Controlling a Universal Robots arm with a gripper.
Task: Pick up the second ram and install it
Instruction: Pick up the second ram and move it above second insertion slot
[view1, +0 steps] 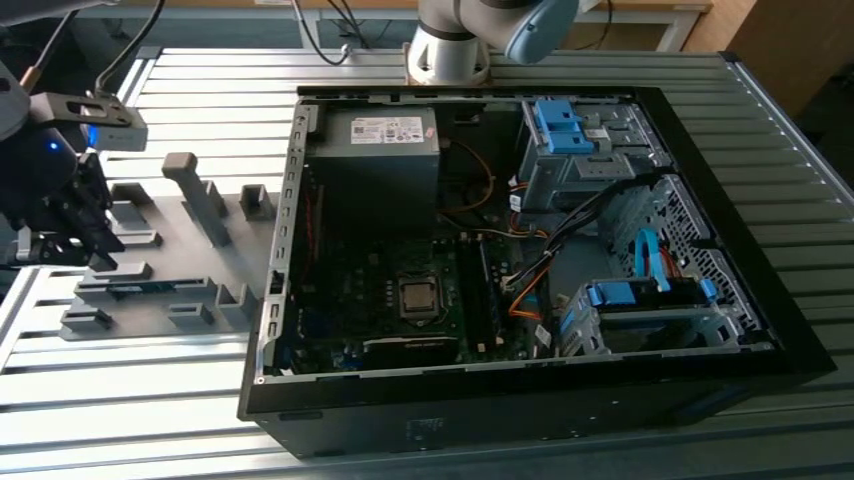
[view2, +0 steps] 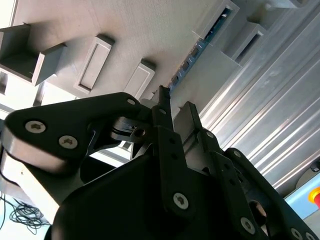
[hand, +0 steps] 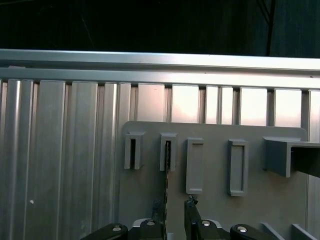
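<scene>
The second ram (hand: 166, 180) stands on edge in the grey fixture plate (hand: 145, 195). Its far end is seated in a slotted holder block (hand: 168, 150) ahead of the gripper (hand: 174, 206). In both wrist views the stick runs in between the jaws, which are open and have not clamped it. In the first wrist view it sits close beside one finger (hand: 158, 210), with a clear gap to the other. In the exterior view the gripper (view1: 96, 255) hangs low over the plate on the slatted aluminium table (view1: 214, 100), and the open computer case (view1: 534, 250) is well apart from it.

The main risk is that off-centre stance. If the gripper closes from here, the far finger would likely shove the thin board sideways before both fingers bear on it, prying it against the block's slot or leaving it canted in the grip. A tilted hold would then make it hard to line the ram up squarely with a narrow slot in the case.

I cannot tell how deep the fingers reach. A shallow bite on the top edge could slip on the lift, and a bite over the chips could load them. Pulling off the slot's line could make the board bind in the block and drag the plate.
</scene>
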